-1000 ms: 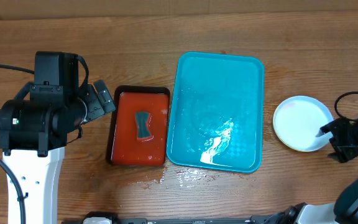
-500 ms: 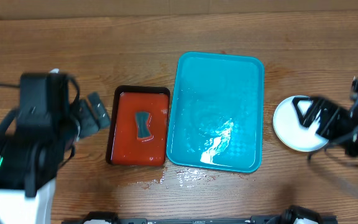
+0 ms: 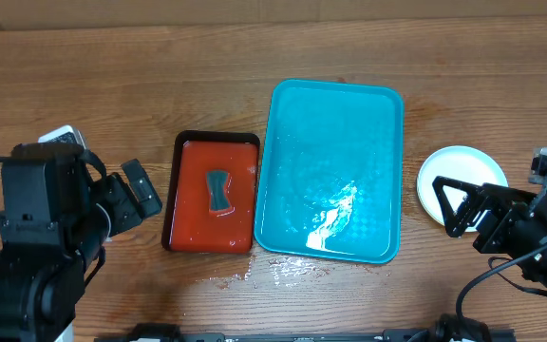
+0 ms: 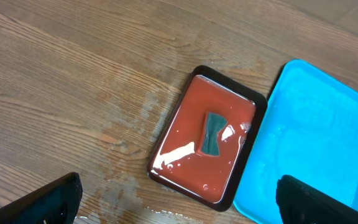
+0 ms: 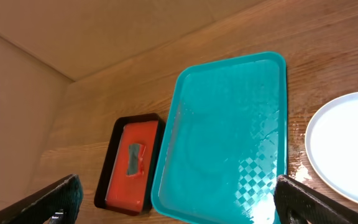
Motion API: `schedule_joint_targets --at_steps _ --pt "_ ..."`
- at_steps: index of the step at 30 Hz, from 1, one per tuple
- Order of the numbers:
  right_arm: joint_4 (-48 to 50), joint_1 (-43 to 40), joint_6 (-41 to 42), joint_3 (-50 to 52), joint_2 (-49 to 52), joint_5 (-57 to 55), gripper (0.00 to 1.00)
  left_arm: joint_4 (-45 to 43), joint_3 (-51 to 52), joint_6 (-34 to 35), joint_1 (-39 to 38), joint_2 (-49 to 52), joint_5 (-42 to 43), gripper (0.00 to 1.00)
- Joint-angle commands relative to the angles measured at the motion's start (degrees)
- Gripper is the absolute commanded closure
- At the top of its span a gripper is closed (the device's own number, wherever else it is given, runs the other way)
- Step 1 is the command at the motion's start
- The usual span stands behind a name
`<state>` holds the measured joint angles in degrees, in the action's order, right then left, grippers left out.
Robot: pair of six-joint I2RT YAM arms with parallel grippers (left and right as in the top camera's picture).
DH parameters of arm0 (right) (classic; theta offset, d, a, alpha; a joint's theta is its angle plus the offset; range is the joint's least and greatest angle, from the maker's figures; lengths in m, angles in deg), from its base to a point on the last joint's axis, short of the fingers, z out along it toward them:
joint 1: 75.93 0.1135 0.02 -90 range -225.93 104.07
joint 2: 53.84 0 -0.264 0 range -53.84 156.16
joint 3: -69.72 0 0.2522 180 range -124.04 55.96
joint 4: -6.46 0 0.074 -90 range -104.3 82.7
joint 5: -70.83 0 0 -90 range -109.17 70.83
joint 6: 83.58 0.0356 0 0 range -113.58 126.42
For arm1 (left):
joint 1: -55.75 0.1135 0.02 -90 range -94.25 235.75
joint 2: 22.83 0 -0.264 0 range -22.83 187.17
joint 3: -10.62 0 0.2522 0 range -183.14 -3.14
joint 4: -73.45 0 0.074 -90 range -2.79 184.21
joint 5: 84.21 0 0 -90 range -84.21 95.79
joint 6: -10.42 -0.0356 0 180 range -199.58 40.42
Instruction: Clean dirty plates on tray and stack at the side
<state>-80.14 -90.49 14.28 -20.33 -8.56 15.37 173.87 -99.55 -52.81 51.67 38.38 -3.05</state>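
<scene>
- The teal tray [image 3: 330, 123] lies at the table's centre, its surface wet and glossy.
- A black-rimmed red tray [image 3: 198, 220] sits just beside its left edge, with a small grey-blue block [image 3: 217, 192] in its middle.
- A white plate [image 3: 465, 169] rests on the wood to the right, apart from the teal tray.
- My right gripper [image 3: 444, 207] overlaps the plate's near edge, fingers spread.
- My left gripper [image 3: 139, 195] sits left of the red tray.
- Water [image 3: 288, 271] lies on the table [image 3: 160, 76] at the teal tray's near edge.

We count 2 trays, i.e. 1 teal tray [image 3: 335, 133] & 1 smaller red tray [image 3: 193, 223] w/ black rim; 1 grey-blue block [image 3: 217, 192]; 1 white plate [image 3: 459, 166] showing, though we can't tell whether more sit stacked under it; 2 grippers, i.e. 1 left gripper [image 3: 143, 195] & 1 right gripper [image 3: 449, 207].
</scene>
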Motion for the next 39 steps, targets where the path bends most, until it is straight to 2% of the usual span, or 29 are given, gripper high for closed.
schedule_joint_targets --at_steps 1,7,11,16,20,26,30,33,37,39 --pt "0.3 3.9 -0.4 -0.2 -0.5 -1.5 0.0 -0.1 -0.9 -1.0 0.3 0.3 -0.1 0.0" --pt "-1.3 11.4 -1.1 -0.1 -4.3 -5.3 0.0 -0.1 -0.9 -1.0 0.3 0.6 -0.1 0.0" --pt "7.8 13.8 -3.5 3.7 -9.2 -10.7 0.0 -0.1 -0.9 -1.0 0.3 0.9 -0.1 0.0" --pt "25.0 17.3 -12.9 18.7 -17.2 -11.0 0.0 -0.1 -0.9 -1.0 0.3 1.4 -0.1 0.0" --pt "37.0 17.9 -13.5 33.7 -23.5 -10.9 0.0 -0.1 -0.9 -1.0 0.3 2.1 -0.1 0.0" --pt "49.4 17.9 -13.5 51.2 -31.4 -11.0 0.0 -0.1 -0.9 -1.0 0.3 3.1 -0.1 0.0" --pt "57.9 18.1 -10.5 61.3 -36.8 -11.1 0.0 -0.1 -0.9 -1.0 0.3 3.9 -0.1 0.0" --pt "63.1 18.3 -4.9 68.0 -41.5 -13.2 0.0 -0.1 -0.9 -1.0 0.3 4.6 -0.1 0.0" --pt "67.1 18.8 3.8 74.5 -45.1 -18.6 0.0 -0.1 -0.9 -1.0 0.3 5.7 -0.1 0.0" --pt "69.8 19.5 4.1 75.8 -45.1 -20.7 0.0 -0.1 -0.9 -1.0 0.3 6.3 -0.1 0.0"
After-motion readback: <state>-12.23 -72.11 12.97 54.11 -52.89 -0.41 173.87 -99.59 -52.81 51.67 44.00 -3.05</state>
